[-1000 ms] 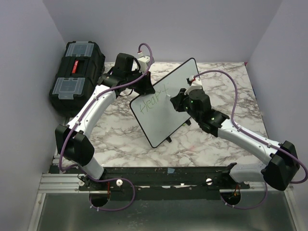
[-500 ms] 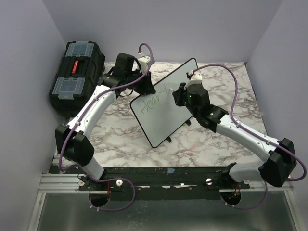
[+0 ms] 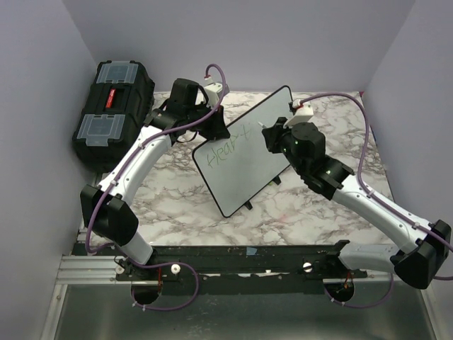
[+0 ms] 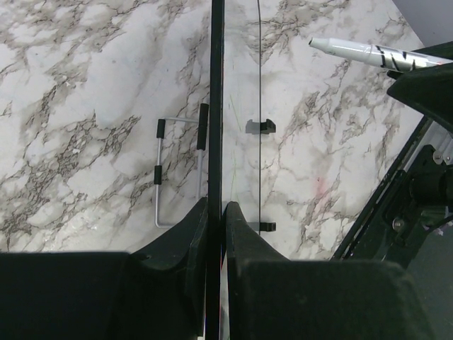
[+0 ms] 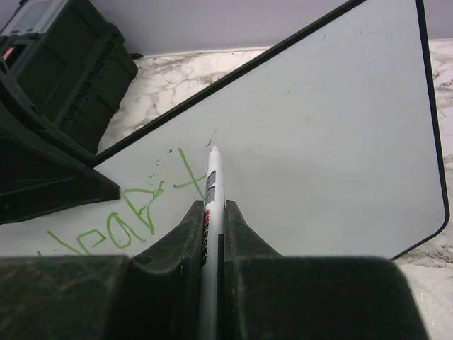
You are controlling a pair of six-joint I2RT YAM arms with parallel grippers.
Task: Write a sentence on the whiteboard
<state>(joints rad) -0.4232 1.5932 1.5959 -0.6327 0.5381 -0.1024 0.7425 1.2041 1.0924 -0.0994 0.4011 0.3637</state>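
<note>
1 whiteboard (image 3: 249,168), 1 marker (image 5: 212,185), 1 word (image 5: 122,228)

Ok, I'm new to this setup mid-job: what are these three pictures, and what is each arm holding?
It is two robot arms bolted at the near edge of a marble table. The big picture looks down from above and behind them; the other two come from a camera on each wrist. The left gripper clamps the edge of the whiteboard, which stands tilted on the table. The right gripper is shut on a white pen pointed at the board, just right of the green writing; in the left wrist view its tip looks slightly off the surface. A black toolbox sits at the far left.
</note>
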